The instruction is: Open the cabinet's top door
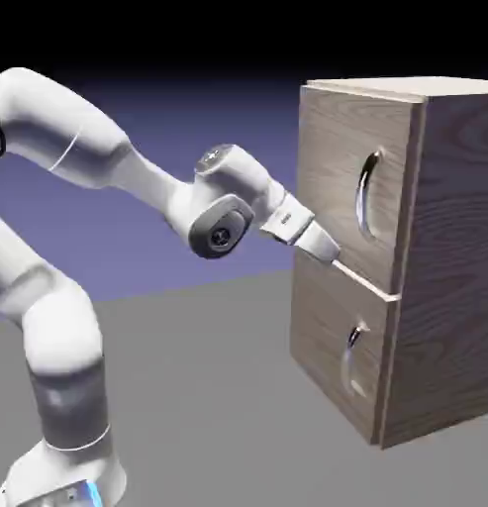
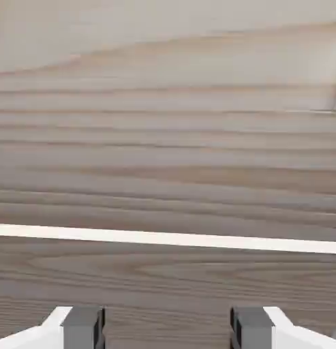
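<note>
Exterior view: the white arm (image 1: 59, 297) rises from the lower left of the frame, bends at the upper left, and reaches toward the right. The grey tabletop (image 1: 208, 396) fills the lower part of the frame. At mid-frame the pincer (image 1: 327, 253) points right and slightly down, its tip at the seam between the two doors on the cabinet's front, near that face's left edge. The cabinet (image 1: 445, 257) occupies the right of the frame and stands on the tabletop. The top door (image 1: 332, 168) is the upper front panel and sits flush, shut. Its long curved handle (image 1: 366, 193) lies right of and above the pincer, well apart from it. The lower door (image 1: 327, 347) carries a smaller handle (image 1: 354, 342).

Hand view: wood grain fills the frame, crossed by a pale seam (image 2: 168, 238) in the lower half. The fingertips (image 2: 82, 326) show at the bottom left and bottom right, standing wide apart with nothing between them; the pincer (image 2: 167, 327) is open.
</note>
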Action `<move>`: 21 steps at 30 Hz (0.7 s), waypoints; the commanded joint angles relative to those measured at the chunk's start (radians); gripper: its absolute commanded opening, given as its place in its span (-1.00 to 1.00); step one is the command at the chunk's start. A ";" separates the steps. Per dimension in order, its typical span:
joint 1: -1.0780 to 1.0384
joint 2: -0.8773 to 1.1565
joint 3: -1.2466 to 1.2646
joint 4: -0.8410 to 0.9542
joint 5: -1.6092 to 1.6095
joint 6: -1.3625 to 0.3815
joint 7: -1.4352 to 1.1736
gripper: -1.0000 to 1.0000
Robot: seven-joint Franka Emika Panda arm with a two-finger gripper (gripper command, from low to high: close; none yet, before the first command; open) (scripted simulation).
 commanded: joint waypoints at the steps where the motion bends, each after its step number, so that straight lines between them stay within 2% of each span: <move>1: 0.011 -0.007 -0.014 0.004 -0.044 -0.003 0.033 0.00; 21: 0.240 -0.150 -0.291 0.082 -0.913 -0.056 0.692 0.00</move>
